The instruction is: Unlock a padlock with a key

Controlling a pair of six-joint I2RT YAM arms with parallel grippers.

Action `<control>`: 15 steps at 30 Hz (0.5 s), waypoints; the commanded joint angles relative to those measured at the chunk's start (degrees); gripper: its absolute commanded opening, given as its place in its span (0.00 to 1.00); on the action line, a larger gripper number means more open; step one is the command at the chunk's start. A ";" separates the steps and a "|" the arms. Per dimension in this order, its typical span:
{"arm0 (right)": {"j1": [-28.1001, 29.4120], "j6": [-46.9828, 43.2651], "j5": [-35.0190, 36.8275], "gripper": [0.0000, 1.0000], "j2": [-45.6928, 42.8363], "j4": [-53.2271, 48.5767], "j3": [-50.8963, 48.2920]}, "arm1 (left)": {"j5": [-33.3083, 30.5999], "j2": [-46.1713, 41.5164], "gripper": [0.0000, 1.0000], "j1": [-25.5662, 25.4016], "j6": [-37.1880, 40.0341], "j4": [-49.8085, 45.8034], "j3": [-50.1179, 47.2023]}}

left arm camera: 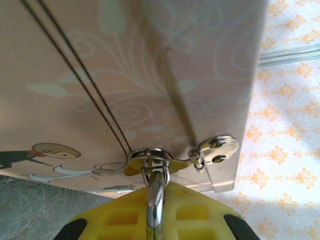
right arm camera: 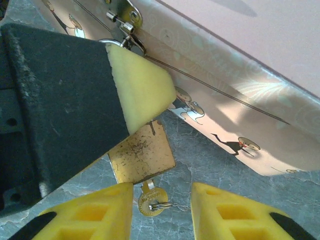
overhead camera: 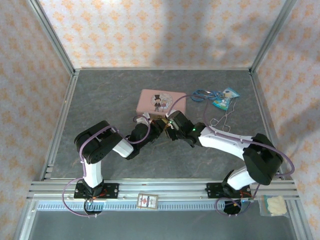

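At the near edge of the tin [overhead camera: 161, 101], which lay a little beyond the middle of the worktop [overhead camera: 100, 100], both arms met over the padlock [right arm camera: 142, 157]. The left gripper [left arm camera: 156, 202] was clenched on the padlock's upper part. The shackle [left arm camera: 154, 187] ran up from between the yellow pads into the tin's hasp [left arm camera: 216, 150]. That hold looked meant to steady the small brass body, which would otherwise swing on the hasp under any push. In the right wrist view the padlock hung just beside the tin's side, its lower end free below the left finger. The key [right arm camera: 149, 201] sat in that lower end, with its head and small ring sticking out. The right gripper [right arm camera: 161, 214] was released, one finger on each side of the key head, touching it with neither as far as I could tell. I judged the key seated and the turn not yet made. The next move would call for a firm pinch on the head and a wrist roll; a slip could drag the key out.
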 commanded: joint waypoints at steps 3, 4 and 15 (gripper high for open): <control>0.70 -1.52 1.83 0.33 2.15 -1.92 1.42 | 1.23 -0.72 0.00 0.40 0.88 4.83 1.29; 0.84 -1.49 1.94 0.33 1.97 -2.07 1.33 | 1.22 -0.66 0.00 0.50 0.88 4.77 1.28; 0.87 -0.05 0.11 0.32 -1.43 -1.15 -1.11 | 2.13 0.18 0.00 0.85 0.25 6.16 0.85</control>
